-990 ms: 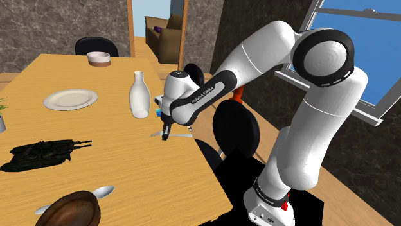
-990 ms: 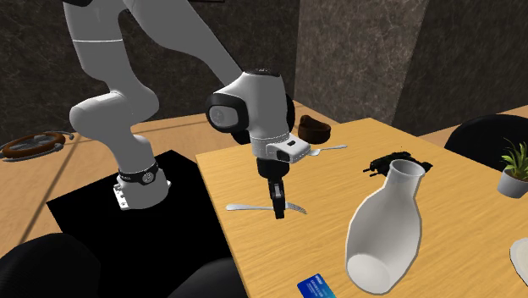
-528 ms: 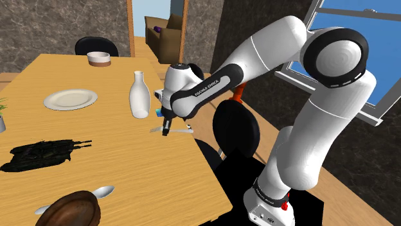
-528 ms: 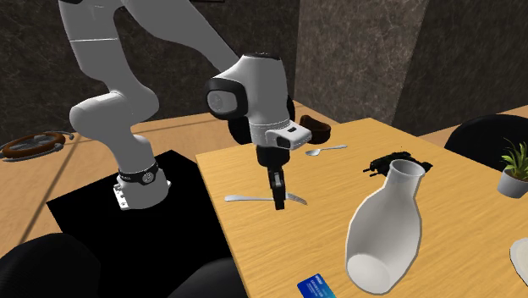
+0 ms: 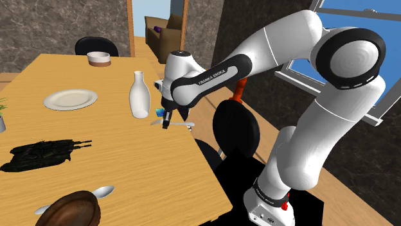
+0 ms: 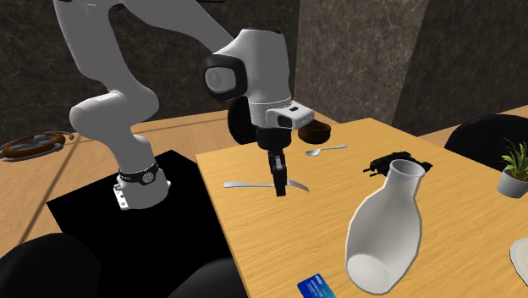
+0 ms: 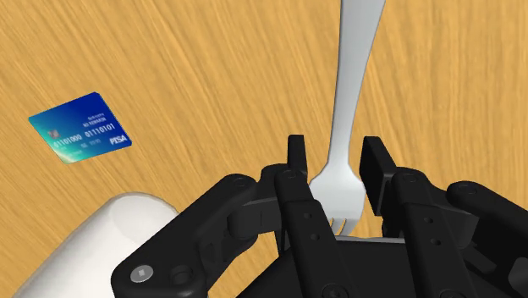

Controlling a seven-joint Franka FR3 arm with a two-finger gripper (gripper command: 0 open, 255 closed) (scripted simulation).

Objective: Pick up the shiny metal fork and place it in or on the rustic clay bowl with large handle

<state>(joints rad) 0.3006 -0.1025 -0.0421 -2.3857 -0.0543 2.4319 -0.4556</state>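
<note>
A shiny metal fork (image 5: 182, 124) hangs level just above the wooden table (image 5: 148, 167), clasped near its tines by my gripper (image 5: 166, 122), which is shut on it. In the second exterior view the fork's handle (image 6: 240, 183) sticks out to the left of the gripper (image 6: 280, 188). In the wrist view the fork (image 7: 355, 76) runs out ahead between the two fingers (image 7: 295, 162). The dark brown bowl (image 5: 69, 208) sits at the table's near corner in the shoulder view, far from the gripper, and shows as a bowl (image 6: 315, 131) behind the hand.
A white vase (image 5: 139, 96) stands close beside the gripper, with a blue card (image 7: 80, 129) lying by it. A spoon (image 5: 96, 191) lies next to the bowl. A black object (image 5: 42, 154), a plate (image 5: 71, 99) and a small dish (image 5: 99, 58) lie farther off. A dark chair (image 5: 236, 128) stands at the table's edge.
The gripper has risen with the fork in it. The fork has left the table surface.
</note>
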